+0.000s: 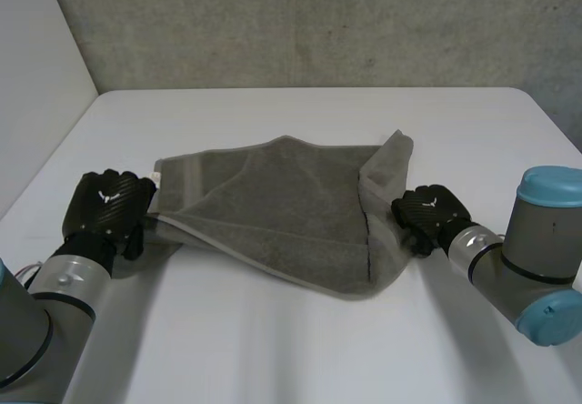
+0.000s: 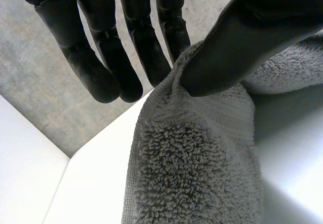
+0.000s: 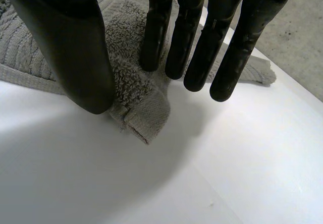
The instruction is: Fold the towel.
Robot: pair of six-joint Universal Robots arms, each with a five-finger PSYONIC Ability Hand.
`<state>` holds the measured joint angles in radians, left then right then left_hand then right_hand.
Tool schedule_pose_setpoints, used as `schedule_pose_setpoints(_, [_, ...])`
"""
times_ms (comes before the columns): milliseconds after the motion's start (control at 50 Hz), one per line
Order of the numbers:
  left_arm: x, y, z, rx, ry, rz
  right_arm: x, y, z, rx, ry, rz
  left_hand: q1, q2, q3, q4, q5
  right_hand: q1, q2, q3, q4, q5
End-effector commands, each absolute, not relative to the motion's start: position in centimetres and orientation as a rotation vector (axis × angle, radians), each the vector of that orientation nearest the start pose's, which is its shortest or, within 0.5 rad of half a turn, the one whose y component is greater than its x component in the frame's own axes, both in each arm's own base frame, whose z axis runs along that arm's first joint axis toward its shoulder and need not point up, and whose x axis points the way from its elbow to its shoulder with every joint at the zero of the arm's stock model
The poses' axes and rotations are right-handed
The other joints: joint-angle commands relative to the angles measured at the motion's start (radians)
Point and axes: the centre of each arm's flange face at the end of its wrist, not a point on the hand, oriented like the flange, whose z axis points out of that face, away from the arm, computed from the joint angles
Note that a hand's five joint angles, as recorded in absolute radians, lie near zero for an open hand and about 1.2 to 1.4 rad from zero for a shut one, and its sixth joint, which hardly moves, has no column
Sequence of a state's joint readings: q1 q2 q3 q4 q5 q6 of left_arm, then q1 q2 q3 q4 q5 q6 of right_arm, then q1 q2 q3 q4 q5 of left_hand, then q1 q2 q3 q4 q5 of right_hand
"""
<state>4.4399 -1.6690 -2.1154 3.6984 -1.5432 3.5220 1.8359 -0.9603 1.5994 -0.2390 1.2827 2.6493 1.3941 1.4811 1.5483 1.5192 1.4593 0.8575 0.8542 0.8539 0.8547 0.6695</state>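
A grey towel (image 1: 273, 204) lies crumpled across the middle of the white table (image 1: 300, 349), its right end folded up in a ridge. My left hand (image 1: 109, 204) is at the towel's left end. In the left wrist view its thumb (image 2: 237, 47) presses a ribbed corner of the towel (image 2: 192, 168) against a finger, while the other fingers (image 2: 101, 57) stay straight. My right hand (image 1: 429, 211) is at the towel's right edge. In the right wrist view the thumb (image 3: 75, 52) and fingers (image 3: 197, 37) close on a bunched corner of the towel (image 3: 144, 115) on the table.
A grey concrete wall (image 1: 318, 22) stands behind the table. The table's left edge (image 1: 36, 176) runs close to my left hand. Bare white tabletop stretches in front of the towel and beyond it.
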Motion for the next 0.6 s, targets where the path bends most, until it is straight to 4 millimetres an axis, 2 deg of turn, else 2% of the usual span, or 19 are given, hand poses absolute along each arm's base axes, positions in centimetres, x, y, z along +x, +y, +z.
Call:
schedule_pose_setpoints(20, [-20.4,-23.2,17.3,0.759,2.149,-2.086,24.5,-30.5,11.1,-1.147,2.236,-1.689,0.002,-0.085,-0.152,-0.123,-0.238,0.070,0.073,0.073,0.072,0.083])
schedule_pose_setpoints(60, [-20.4,-23.2,17.3,0.759,2.149,-2.086,24.5,-30.5,11.1,-1.148,2.238,-1.687,0.002,-0.085,-0.152,-0.123,-0.238,0.129,0.132,0.132,0.132,0.142])
schedule_pose_setpoints(100, [-20.4,-23.2,17.3,0.759,2.149,-2.086,24.6,-30.5,11.2,-1.149,2.234,-1.690,0.002,-0.085,-0.152,-0.123,-0.238,0.351,0.354,0.354,0.353,0.364])
schedule_pose_setpoints(120, [-20.4,-23.2,17.3,0.759,2.149,-2.086,24.6,-30.5,11.2,-1.149,2.234,-1.690,0.002,-0.085,-0.152,-0.123,-0.238,0.352,0.355,0.355,0.355,0.365])
schedule_pose_setpoints(140, [-20.3,-23.3,17.3,0.755,2.148,-2.085,24.5,-30.6,11.2,-1.145,2.238,-1.692,0.002,-0.085,-0.152,-0.123,-0.238,0.503,0.506,0.507,0.506,0.516])
schedule_pose_setpoints(220, [-20.3,-23.3,17.4,0.753,2.147,-2.086,24.4,-30.7,11.9,-1.131,2.233,-1.711,0.002,-0.085,-0.152,-0.123,-0.238,0.539,0.542,0.542,0.542,0.552])
schedule_pose_setpoints(260, [-20.2,-23.5,17.5,0.745,2.144,-2.087,24.2,-30.8,14.2,-1.116,2.199,-1.786,0.002,-0.085,-0.152,-0.123,-0.238,0.539,0.542,0.542,0.542,0.552])
schedule_pose_setpoints(280, [-20.2,-23.5,17.5,0.745,2.144,-2.087,24.2,-30.8,14.2,-1.116,2.199,-1.787,0.002,-0.085,-0.152,-0.123,-0.238,0.539,0.542,0.542,0.542,0.552])
schedule_pose_setpoints(320, [-20.3,-23.5,17.8,0.745,2.134,-2.097,23.9,-30.6,16.5,-1.101,2.162,-1.859,0.002,-0.085,-0.152,-0.123,-0.238,0.539,0.542,0.542,0.542,0.552])
schedule_pose_setpoints(380, [-20.3,-23.5,18.0,0.746,2.125,-2.103,23.8,-30.5,17.6,-1.095,2.141,-1.895,0.002,-0.085,-0.152,-0.123,-0.238,0.539,0.542,0.542,0.542,0.552])
schedule_pose_setpoints(420, [-20.3,-23.5,18.4,0.745,2.113,-2.111,23.7,-30.1,20.0,-1.080,2.101,-1.956,0.002,-0.085,-0.152,-0.123,-0.238,0.539,0.542,0.542,0.542,0.552])
schedule_pose_setpoints(440, [-20.3,-23.5,18.4,0.745,2.113,-2.111,23.7,-30.1,20.0,-1.080,2.101,-1.957,0.002,-0.085,-0.152,-0.123,-0.238,0.539,0.542,0.542,0.542,0.552])
schedule_pose_setpoints(480, [-20.3,-23.6,19.2,0.740,2.075,-2.139,23.4,-29.0,23.2,-1.076,2.065,-2.003,0.002,-0.085,-0.152,-0.123,-0.238,0.539,0.542,0.542,0.542,0.552])
schedule_pose_setpoints(500, [-20.3,-23.6,19.2,0.740,2.074,-2.139,23.4,-29.0,23.2,-1.076,2.065,-2.003,0.002,-0.085,-0.152,-0.123,-0.238,0.539,0.542,0.542,0.542,0.552])
schedule_pose_setpoints(520, [-20.1,-23.6,19.8,0.727,2.053,-2.155,23.2,-28.3,24.6,-1.082,2.059,-2.010,0.002,-0.085,-0.152,-0.123,-0.238,0.539,0.542,0.542,0.542,0.552])
schedule_pose_setpoints(540, [-20.1,-23.6,19.8,0.727,2.053,-2.155,23.2,-28.3,24.6,-1.082,2.059,-2.010,0.002,-0.085,-0.152,-0.123,-0.238,0.539,0.542,0.542,0.542,0.552])
schedule_pose_setpoints(580, [-20.0,-23.3,20.6,0.727,2.028,-2.170,22.7,-27.0,27.5,-1.085,2.064,-2.013,0.002,-0.085,-0.152,-0.123,-0.238,0.539,0.542,0.542,0.542,0.552])
schedule_pose_setpoints(600, [-20.0,-23.3,20.6,0.727,2.027,-2.170,22.7,-26.9,27.5,-1.085,2.064,-2.013,0.002,-0.085,-0.152,-0.123,-0.238,0.539,0.542,0.542,0.542,0.552])
